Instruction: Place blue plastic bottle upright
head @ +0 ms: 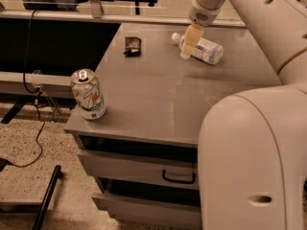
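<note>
The blue plastic bottle (207, 50) lies on its side at the far right of the grey cabinet top (153, 95). It is clear, with a pale label, and its white cap (176, 36) points left. My gripper (188, 49) hangs from the arm above and stands in front of the bottle's neck end, hiding part of it. Whether it touches the bottle does not show.
A green-and-white soda can (88, 94) stands upright at the front left corner. A small dark object (132, 46) lies at the far left. Drawers (144, 169) sit below the top. My white body (249, 162) fills the right foreground. A cable runs across the floor at left.
</note>
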Controlling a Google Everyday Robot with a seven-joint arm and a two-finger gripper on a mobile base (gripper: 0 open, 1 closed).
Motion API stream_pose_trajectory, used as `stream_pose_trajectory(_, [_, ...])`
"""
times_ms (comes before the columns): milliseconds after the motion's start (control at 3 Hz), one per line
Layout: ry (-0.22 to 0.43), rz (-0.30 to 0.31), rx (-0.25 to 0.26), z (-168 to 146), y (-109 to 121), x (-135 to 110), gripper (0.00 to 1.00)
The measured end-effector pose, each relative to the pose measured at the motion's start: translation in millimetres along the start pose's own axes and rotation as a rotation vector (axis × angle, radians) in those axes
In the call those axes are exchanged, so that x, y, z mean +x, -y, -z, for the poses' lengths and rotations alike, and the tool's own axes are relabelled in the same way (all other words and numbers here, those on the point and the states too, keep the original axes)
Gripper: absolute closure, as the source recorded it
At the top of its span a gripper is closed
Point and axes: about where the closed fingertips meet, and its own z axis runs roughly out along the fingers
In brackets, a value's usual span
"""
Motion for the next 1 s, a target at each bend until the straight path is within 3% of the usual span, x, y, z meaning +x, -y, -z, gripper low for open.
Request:
stream_pose_trajectory(333, [-0.044,-0.058,-0.005,-21,-1,-1,0.00])
stream_pose_trajectory(1000, [-0.068,-0.164,-0.070,-64,-3,4,0.04])
